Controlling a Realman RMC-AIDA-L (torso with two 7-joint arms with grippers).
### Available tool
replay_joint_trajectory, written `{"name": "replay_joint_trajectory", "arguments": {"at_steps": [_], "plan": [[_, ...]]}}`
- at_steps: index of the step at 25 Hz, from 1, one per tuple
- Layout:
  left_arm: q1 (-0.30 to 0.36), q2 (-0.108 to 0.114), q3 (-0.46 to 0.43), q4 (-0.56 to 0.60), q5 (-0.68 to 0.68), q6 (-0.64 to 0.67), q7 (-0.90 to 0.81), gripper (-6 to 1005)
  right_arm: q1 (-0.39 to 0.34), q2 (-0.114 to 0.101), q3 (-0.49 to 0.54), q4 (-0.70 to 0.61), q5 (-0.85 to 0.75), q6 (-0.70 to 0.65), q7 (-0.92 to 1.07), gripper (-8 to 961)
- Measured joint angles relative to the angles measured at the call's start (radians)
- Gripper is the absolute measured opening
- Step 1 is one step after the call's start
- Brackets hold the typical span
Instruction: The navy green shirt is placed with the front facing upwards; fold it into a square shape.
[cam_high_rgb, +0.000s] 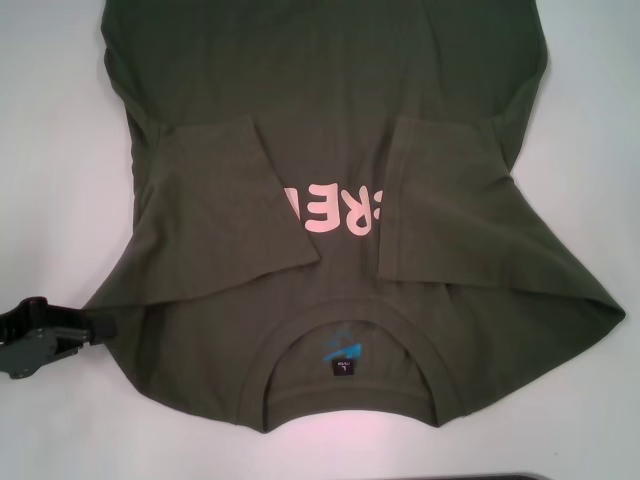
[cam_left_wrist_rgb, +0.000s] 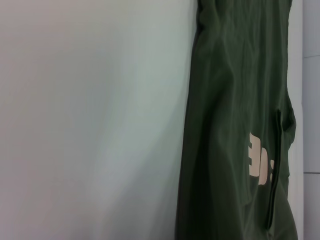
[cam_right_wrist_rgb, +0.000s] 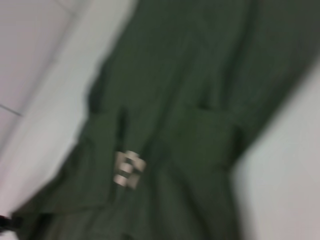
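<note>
Navy green shirt (cam_high_rgb: 330, 150) flat across the table (cam_high_rgb: 60, 440), collar at the near edge, both sleeves folded in. Left gripper (cam_high_rgb: 35, 335) near left edge, closed; right gripper unseen. Next, probably lengthwise folding

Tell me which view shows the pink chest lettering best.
The head view: the pink lettering sits mid-chest on the navy green shirt, partly covered by both folded-in sleeves. The left wrist view shows only a sliver; the right wrist view shows a small blurred patch.

Navy green shirt (cam_high_rgb: 330, 130) flat, front up; both sleeves folded inward, partly covering pink lettering; shoulder edge apparently beside left gripper (cam_high_rgb: 100, 328).
</note>
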Motion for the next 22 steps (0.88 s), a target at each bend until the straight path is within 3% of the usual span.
{"name": "replay_joint_trajectory", "arguments": {"at_steps": [2,5,10,22], "plan": [[-0.002,0.000,0.000,0.000,0.000,-0.001,-0.001,39,0.009,-0.027,0.005,0.001,-0.069,-0.002,0.046,857],[-0.012,0.000,0.000,0.000,0.000,-0.004,-0.003,38,0.025,-0.038,0.007,0.000,-0.148,-0.015,0.075,857],[-0.020,0.000,0.000,0.002,0.004,-0.003,-0.003,39,0.058,-0.028,-0.002,0.041,-0.245,-0.029,0.085,856],[-0.020,0.004,0.000,-0.001,0.009,-0.005,0.001,41,0.074,-0.008,-0.009,0.208,-0.264,0.034,0.084,855]]}}
